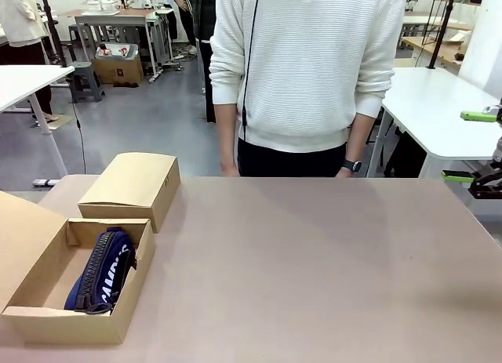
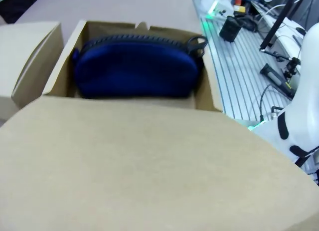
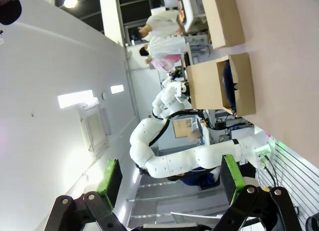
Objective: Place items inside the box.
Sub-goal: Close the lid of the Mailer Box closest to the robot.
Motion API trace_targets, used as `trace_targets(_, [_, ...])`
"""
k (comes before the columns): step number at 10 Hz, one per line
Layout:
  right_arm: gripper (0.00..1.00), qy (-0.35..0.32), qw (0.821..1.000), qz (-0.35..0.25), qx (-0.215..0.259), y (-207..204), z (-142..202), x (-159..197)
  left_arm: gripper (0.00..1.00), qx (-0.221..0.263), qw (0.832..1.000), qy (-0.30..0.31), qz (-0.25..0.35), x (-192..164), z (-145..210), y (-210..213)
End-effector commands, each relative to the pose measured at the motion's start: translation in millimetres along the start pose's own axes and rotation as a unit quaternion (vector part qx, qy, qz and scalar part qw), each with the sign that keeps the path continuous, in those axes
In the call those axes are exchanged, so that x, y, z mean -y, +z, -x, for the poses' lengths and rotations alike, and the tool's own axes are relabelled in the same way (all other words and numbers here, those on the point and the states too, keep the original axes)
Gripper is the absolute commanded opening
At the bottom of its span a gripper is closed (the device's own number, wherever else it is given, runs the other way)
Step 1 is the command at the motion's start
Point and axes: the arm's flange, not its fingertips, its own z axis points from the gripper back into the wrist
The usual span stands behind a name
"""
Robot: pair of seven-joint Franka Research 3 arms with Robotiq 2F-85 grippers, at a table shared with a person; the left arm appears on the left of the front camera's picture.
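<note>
The right gripper (image 3: 169,183) hangs with jaws spread and nothing between them, off the table's (image 1: 314,261) right edge. A navy "CAMPUS" pouch (image 1: 103,270) lies in the open cardboard box (image 1: 47,304) at the near-left corner; a closed box (image 1: 132,186) sits behind.

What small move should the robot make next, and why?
Probably fold the open box's lid down with the left gripper. The navy pouch already lies inside the open box, and the table around it carries just a closed box. The right gripper is open with nothing between its fingers, parked at the table's right edge.
</note>
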Motion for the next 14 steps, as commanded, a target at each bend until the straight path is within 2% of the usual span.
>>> trace_targets(1, [1.0, -0.009, 1.0, -0.008, -0.001, 1.2, 1.5, -4.9, 1.0, 0.026, 0.999, -0.035, 0.003, 15.0, -13.4, -3.3])
trace_targets(4, [1.0, -0.009, 1.0, -0.008, -0.001, 1.2, 1.5, -4.9, 1.0, 0.061, 0.998, -0.033, 0.004, 32.1, -44.1, -8.7])
trace_targets(6, [1.0, -0.009, 1.0, -0.008, -0.001, 1.2, 1.5, -4.9, 1.0, 0.087, 0.996, -0.028, 0.009, 36.7, -71.4, -26.7])
trace_targets(9, [1.0, -0.009, 1.0, -0.008, -0.001, 1.2, 1.5, -4.9, 1.0, 0.079, 0.995, -0.057, -0.018, 21.3, -104.6, -63.4])
trace_targets(12, [1.0, -0.009, 1.0, -0.008, -0.001, 1.2, 1.5, -4.9, 1.0, 0.1, 0.993, -0.064, -0.024, 8.9, -118.8, -102.5])
trace_targets(14, [1.0, -0.009, 1.0, -0.008, -0.001, 1.2, 1.5, -4.9, 1.0, 0.129, 0.99, -0.057, 0.001, 10.5, -119.3, -134.3])
